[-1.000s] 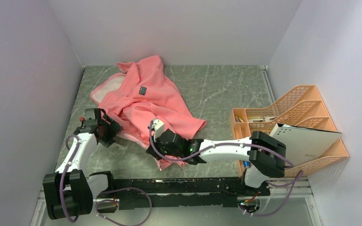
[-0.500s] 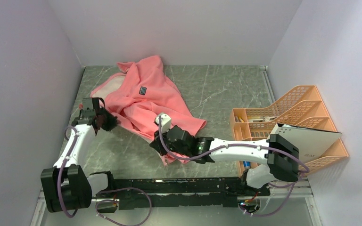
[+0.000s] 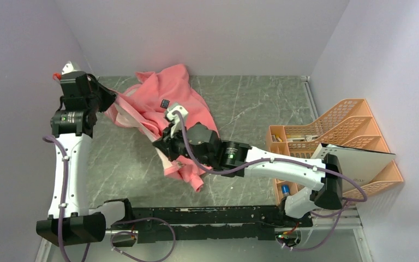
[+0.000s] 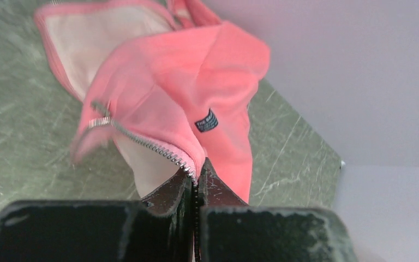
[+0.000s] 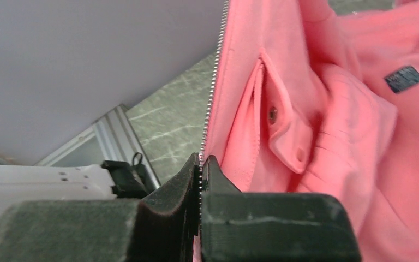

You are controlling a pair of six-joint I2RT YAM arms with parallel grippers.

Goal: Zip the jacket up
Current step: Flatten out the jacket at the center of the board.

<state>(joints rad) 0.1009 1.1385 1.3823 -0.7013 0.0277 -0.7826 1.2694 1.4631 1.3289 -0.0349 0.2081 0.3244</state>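
Jacket [image 3: 181, 88] probably partly under right arm [image 3: 283, 164]

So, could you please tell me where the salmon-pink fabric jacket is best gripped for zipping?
Take the salmon-pink fabric jacket by its toothed front edge, coming in from the open side: that thin flat band suits a pinch, unlike the crumpled body. The left claw and right claw are each shut on zipper teeth.
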